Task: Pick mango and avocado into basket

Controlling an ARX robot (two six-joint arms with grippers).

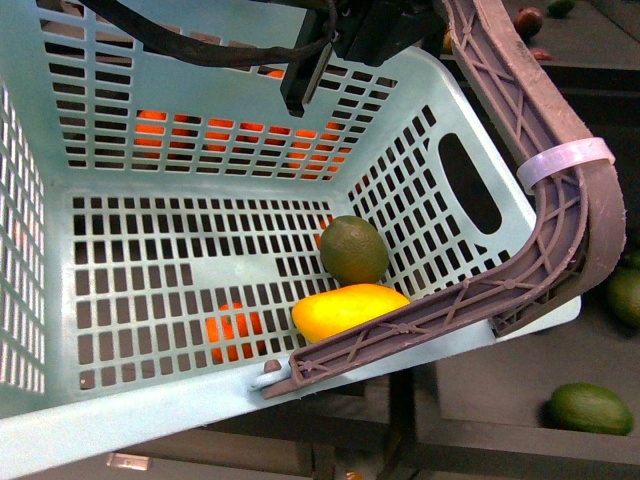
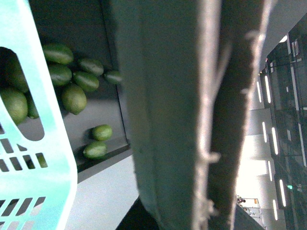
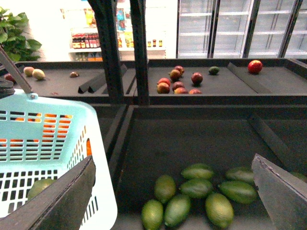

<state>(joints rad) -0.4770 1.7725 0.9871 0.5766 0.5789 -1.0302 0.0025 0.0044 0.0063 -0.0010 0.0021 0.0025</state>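
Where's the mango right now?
In the front view the mango lies on the floor of the basket, in its near right corner, just under the handle and touching the avocado behind it.

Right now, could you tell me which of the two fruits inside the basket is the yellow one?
The mango, lying against the handle; the avocado behind it is dark green.

We are recording the basket (image 1: pixel 250 150) as light turquoise with slotted walls, its ribbed handle (image 1: pixel 560 170) brown-grey, zip tie (image 1: pixel 565 158) white. The mango (image 1: pixel 348 310) is showing plain yellow; the avocado (image 1: pixel 354 249) dull dark green.
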